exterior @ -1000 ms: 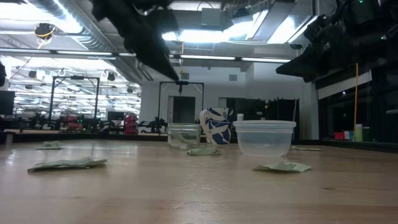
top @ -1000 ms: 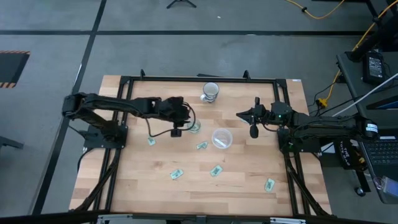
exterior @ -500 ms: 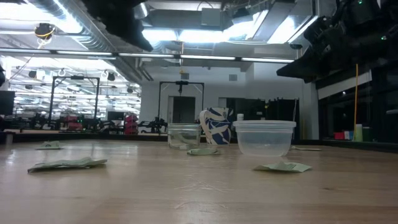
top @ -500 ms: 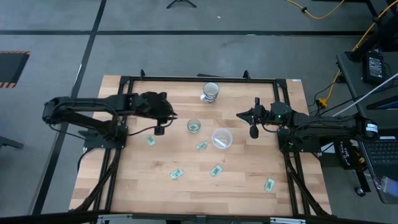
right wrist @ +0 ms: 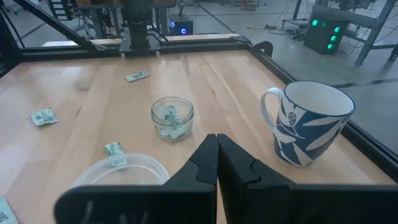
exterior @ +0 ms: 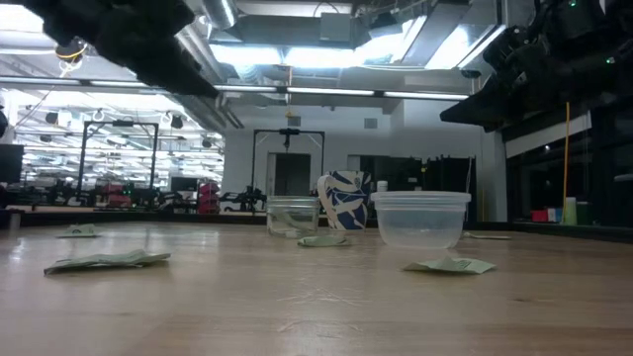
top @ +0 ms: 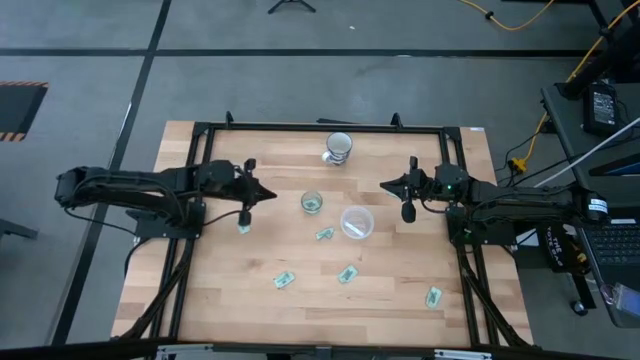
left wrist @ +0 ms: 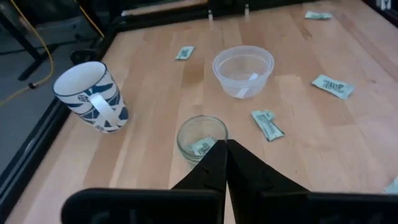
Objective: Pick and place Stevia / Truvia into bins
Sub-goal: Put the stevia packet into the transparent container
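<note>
Light green packets lie flat on the wooden table: one point(top: 243, 227) near my left gripper, one point(top: 324, 235) between the cups, others point(top: 284, 280) point(top: 347, 274) point(top: 432, 296) toward the near edge. The clear glass point(top: 312, 203) holds a packet point(left wrist: 202, 147). The white plastic cup point(top: 357, 222) holds one too point(left wrist: 247, 87). My left gripper point(top: 270, 194) hovers shut, left of the glass and pointing at it. My right gripper point(top: 384, 185) hovers shut, to the right of both cups and a little farther back. In the wrist views the fingers of the left gripper point(left wrist: 225, 146) and the right gripper point(right wrist: 216, 140) are closed together.
A white mug with blue leaves point(top: 338, 147) stands near the far edge, behind the glass. A black frame point(top: 320, 126) runs around the table. Bare wood lies between the scattered packets in the near half.
My left arm has drawn back from above the clear glass toward the table's left edge, and its gripper now hovers well left of the glass. My right arm, the cups and the packets have stayed put.
</note>
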